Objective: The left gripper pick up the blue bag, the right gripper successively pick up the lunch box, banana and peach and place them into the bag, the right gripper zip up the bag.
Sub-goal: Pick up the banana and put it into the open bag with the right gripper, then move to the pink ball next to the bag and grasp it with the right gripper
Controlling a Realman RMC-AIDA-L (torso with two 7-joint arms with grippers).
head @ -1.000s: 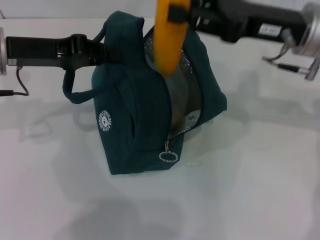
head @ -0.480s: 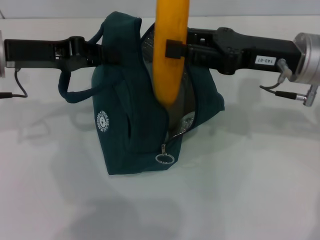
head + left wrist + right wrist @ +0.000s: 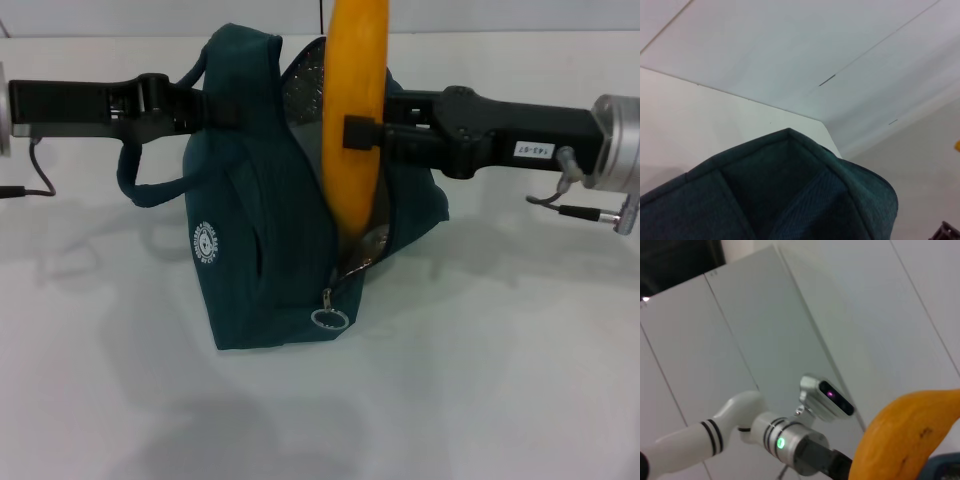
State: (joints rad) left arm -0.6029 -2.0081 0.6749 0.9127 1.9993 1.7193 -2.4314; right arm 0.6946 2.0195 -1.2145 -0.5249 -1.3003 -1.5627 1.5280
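The blue bag [image 3: 260, 250] stands on the white table with its mouth open, showing silver foil lining [image 3: 305, 85]. My left gripper [image 3: 205, 105] comes in from the left and is shut on the bag's upper edge by a loop handle [image 3: 135, 185]. My right gripper [image 3: 358, 132] reaches in from the right and is shut on the banana [image 3: 355, 120], which hangs upright with its lower end inside the bag's opening. The banana's tip [image 3: 905, 437] fills the corner of the right wrist view. Dark teal fabric of the bag [image 3: 790, 195] fills the lower part of the left wrist view. Lunch box and peach are out of view.
The zipper's metal ring pull [image 3: 329, 318] hangs at the bag's front lower corner. White table [image 3: 500, 380] spreads all around the bag. A cable [image 3: 35, 175] trails from the left arm at the far left.
The right gripper has carried the banana down and slightly right, so its lower end now sits deeper in the bag's mouth. The left gripper and bag have stayed put.
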